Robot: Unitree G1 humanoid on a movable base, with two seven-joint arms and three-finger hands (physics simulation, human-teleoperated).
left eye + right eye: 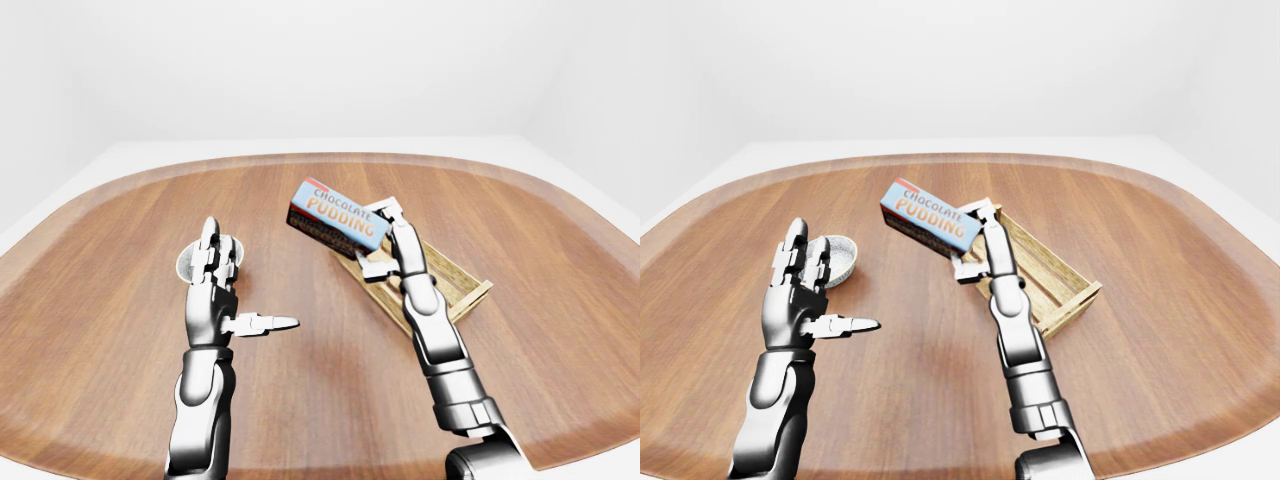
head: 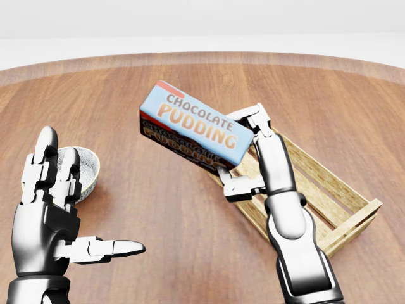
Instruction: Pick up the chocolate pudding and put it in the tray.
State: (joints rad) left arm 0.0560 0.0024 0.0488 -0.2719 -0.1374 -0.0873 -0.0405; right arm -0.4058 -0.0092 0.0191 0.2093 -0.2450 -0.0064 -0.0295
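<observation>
- Midway: pick-up done, placement left. The pudding (image 2: 196,133), a rectangular carton, is held clear of the bench (image 2: 158,209) at the tray's (image 2: 351,215) far-left end in the head view, tilted, not yet inside.
- Right hand (image 2: 243,152): fingers (image 2: 256,117) closed on the carton's right end, 1 above and 1 below.
- Left hand (image 2: 54,218): spread wide, holding nothing, 2 fingers up and 1 pointing sideways.
- Pudding: smooth printed card, pale blue top, dark side, red end.
- Tray: slatted crate of rough pale wood, gaps between floor slats, nothing visible inside.
- Bench: rounded, polished brown woodgrain.
- Bowl (image 1: 840,258): small, speckled, round, just beyond the left hand.
</observation>
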